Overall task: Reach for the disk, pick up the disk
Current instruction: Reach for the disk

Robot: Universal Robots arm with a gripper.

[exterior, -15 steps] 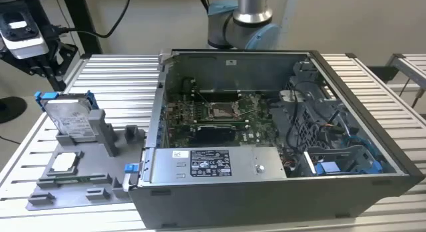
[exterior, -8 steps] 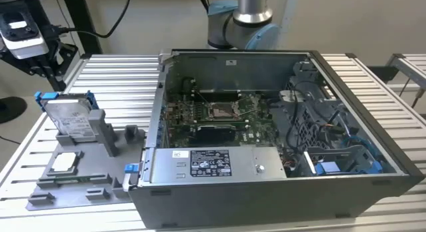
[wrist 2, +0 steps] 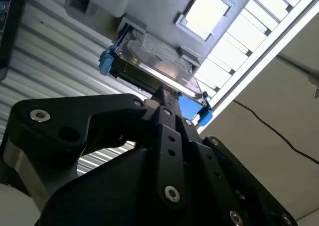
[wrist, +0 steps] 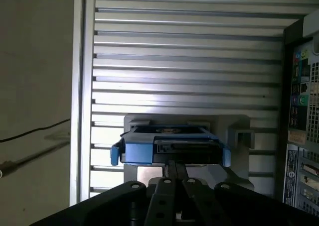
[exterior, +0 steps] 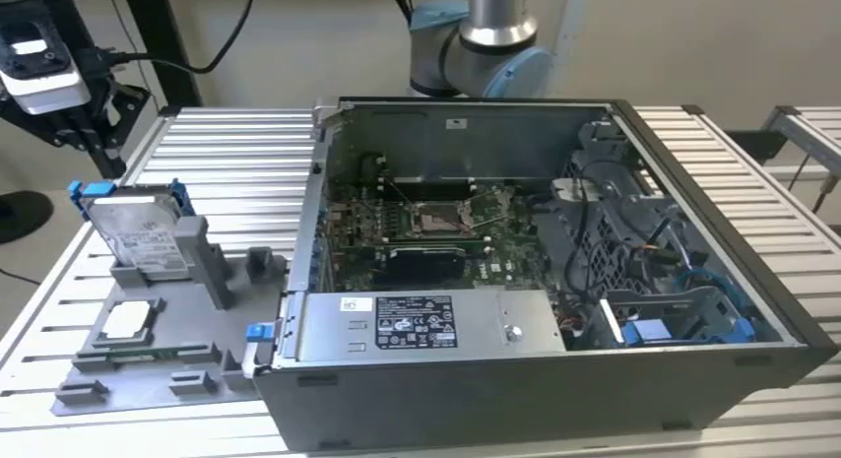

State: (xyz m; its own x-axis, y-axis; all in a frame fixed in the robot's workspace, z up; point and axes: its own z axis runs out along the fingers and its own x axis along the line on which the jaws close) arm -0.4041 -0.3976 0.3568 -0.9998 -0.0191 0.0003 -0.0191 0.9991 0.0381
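**Closed gripper hangs clear of the disk**

Nearest, at the table's (exterior: 236, 153) front corner on the exterior view's left, lies a grey fixture plate (exterior: 132, 374). A small flat silver chip (exterior: 128, 320) rests in one of its pockets. Just behind the chip, the disk (exterior: 142, 236) stands leaning back in an upright grey holder, its white label facing the front. Its blue bracket (exterior: 90, 192) frames the top end.

Beside the fixture, filling the middle of the table, sits an open computer case (exterior: 526, 399). A silver power supply (exterior: 420, 325) lies along its near wall, and the motherboard (exterior: 434, 222) is further in.

Past the disk, above the table's far corner on the exterior view's left, hangs the black gripper (exterior: 82, 123). It is apart from the disk and touches nothing. In both wrist views its fingers (wrist: 169, 173) are pressed together with nothing between them, and they point at the disk's (wrist: 169, 149) bracketed end.

Farthest back, the arm's base (exterior: 480, 44) rises behind the case at the table's far edge.
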